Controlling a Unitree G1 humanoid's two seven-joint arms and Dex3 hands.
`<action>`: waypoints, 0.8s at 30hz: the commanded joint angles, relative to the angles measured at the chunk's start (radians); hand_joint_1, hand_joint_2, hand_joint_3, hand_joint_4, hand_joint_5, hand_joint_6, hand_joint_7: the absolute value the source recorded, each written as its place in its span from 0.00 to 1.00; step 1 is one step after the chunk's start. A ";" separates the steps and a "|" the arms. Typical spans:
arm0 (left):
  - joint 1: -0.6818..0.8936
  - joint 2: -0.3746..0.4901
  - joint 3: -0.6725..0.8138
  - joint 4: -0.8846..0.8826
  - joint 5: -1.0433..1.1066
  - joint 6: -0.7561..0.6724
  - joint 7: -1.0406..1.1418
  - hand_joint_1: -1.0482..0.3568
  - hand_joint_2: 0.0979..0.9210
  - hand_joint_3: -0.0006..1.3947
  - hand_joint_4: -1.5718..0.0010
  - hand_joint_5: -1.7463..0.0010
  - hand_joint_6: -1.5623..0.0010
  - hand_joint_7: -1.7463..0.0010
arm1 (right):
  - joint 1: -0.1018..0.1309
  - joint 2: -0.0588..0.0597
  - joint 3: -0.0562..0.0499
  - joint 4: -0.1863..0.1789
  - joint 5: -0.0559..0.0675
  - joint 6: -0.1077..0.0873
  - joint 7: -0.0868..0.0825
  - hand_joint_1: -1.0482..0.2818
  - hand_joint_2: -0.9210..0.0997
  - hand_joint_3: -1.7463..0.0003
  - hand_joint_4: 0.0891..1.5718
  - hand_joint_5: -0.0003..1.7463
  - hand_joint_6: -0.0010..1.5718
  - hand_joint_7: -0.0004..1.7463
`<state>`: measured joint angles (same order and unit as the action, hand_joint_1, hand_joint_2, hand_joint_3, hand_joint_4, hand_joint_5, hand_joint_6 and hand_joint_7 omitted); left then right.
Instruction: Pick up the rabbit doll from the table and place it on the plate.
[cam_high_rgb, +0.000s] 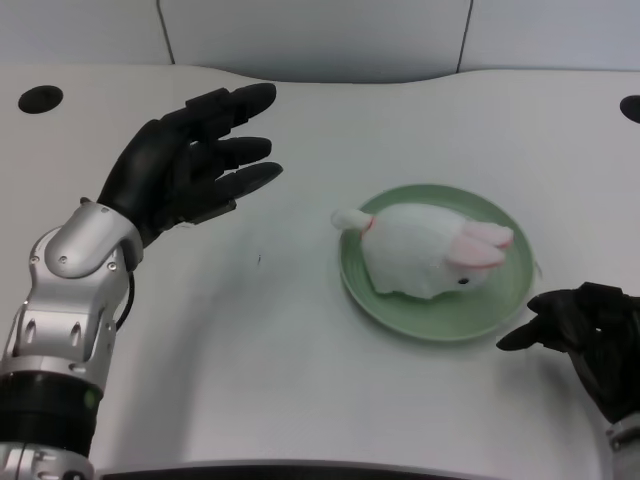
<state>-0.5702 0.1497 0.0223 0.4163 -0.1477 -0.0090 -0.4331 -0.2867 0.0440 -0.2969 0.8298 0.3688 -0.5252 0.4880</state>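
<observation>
The white rabbit doll (425, 248) with pink ears lies on the green plate (432, 318) at center right of the frame, its tail over the plate's left rim. The left hand (185, 165) hovers at upper left, well apart, fingers spread wide, holding nothing.

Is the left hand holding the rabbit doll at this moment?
No, the left hand is open and apart from the rabbit doll, which lies on the plate.
</observation>
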 joint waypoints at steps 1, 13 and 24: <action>0.066 0.004 0.027 -0.107 -0.070 0.045 -0.031 0.33 1.00 0.11 0.88 0.57 0.72 0.97 | 0.002 -0.020 -0.009 0.019 -0.003 -0.014 -0.003 0.00 0.12 1.00 0.88 0.39 1.00 0.17; 0.321 -0.022 0.149 -0.351 -0.242 0.173 0.030 0.40 1.00 0.24 0.69 0.34 0.55 0.92 | -0.021 -0.034 -0.009 0.061 -0.005 -0.050 0.007 0.00 0.09 0.99 0.88 0.40 1.00 0.16; 0.511 -0.067 0.215 -0.488 -0.297 0.274 0.155 0.42 1.00 0.38 0.66 0.14 0.48 0.86 | -0.025 -0.045 -0.010 0.071 -0.006 -0.062 0.016 0.00 0.08 0.99 0.87 0.40 1.00 0.15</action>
<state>-0.0802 0.0710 0.2201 -0.0543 -0.4348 0.2558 -0.2844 -0.3113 0.0183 -0.3008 0.8956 0.3668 -0.5761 0.4990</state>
